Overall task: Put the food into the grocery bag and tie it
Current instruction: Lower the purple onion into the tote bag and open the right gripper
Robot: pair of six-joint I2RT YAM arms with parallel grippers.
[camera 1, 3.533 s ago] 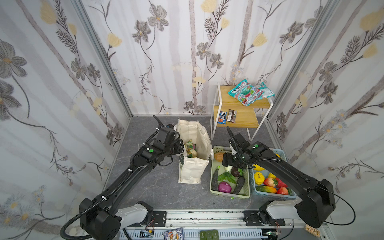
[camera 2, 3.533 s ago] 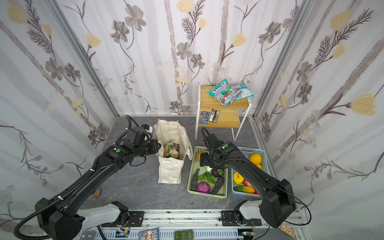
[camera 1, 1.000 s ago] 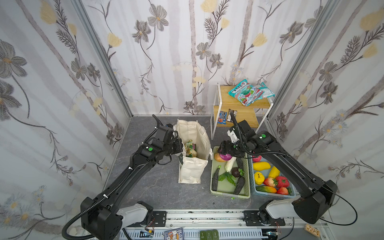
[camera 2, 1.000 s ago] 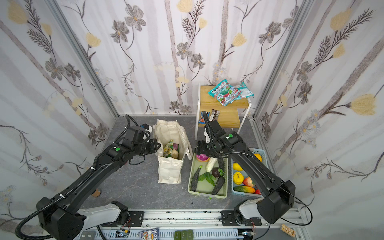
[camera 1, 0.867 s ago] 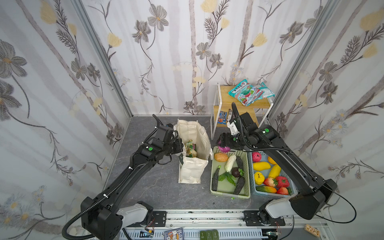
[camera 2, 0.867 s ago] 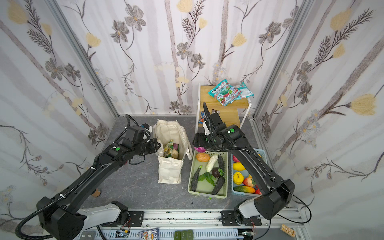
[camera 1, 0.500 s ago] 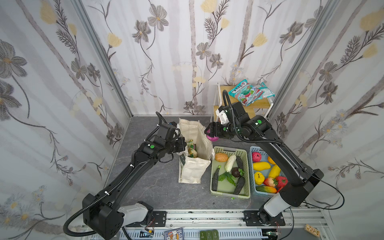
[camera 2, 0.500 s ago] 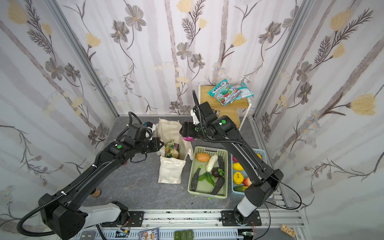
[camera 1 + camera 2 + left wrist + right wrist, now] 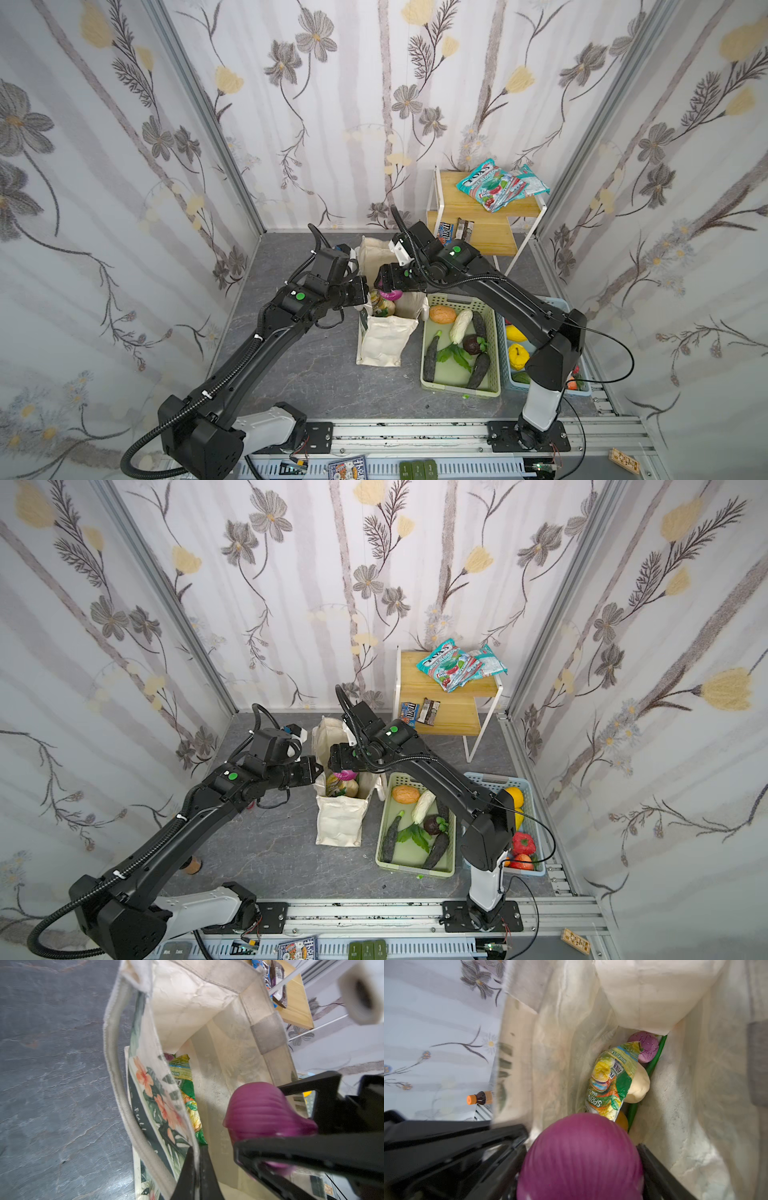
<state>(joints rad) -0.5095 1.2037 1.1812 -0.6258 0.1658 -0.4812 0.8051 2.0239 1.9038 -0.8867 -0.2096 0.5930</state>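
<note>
Right wrist view is filled at its lower middle by the purple onion (image 9: pixel 579 1159) that my right gripper (image 9: pixel 581 1167) has clamped, one black finger on each side of its round body and the jaws standing wide around it. Past the onion I look straight down into the grocery bag (image 9: pixel 654 991). At its bottom lie the yellow-green snack packet (image 9: pixel 610 1076), the other onion (image 9: pixel 644 1047), the pale potato (image 9: pixel 638 1084) and the green stalk (image 9: pixel 652 1066) along the wall. The held onion hangs above them and apart from them.

From the left wrist view, the purple onion (image 9: pixel 264 1113) sits between the right gripper's fingers (image 9: pixel 291 1153) with its pointed end turned back toward the palm, at the level of the bag's open mouth. My left gripper (image 9: pixel 196 1159) is pinched fully closed on the top edge of the bag's printed side (image 9: pixel 158 1093), the cloth caught between the tips.

In both top views the bag (image 9: pixel 384 340) (image 9: pixel 338 820) stands upright on the grey bench (image 9: pixel 311 374). My two grippers (image 9: pixel 360 297) (image 9: pixel 386 286) are close together over its mouth, with the onion (image 9: pixel 390 294) (image 9: pixel 345 776) just beside the left one
</note>
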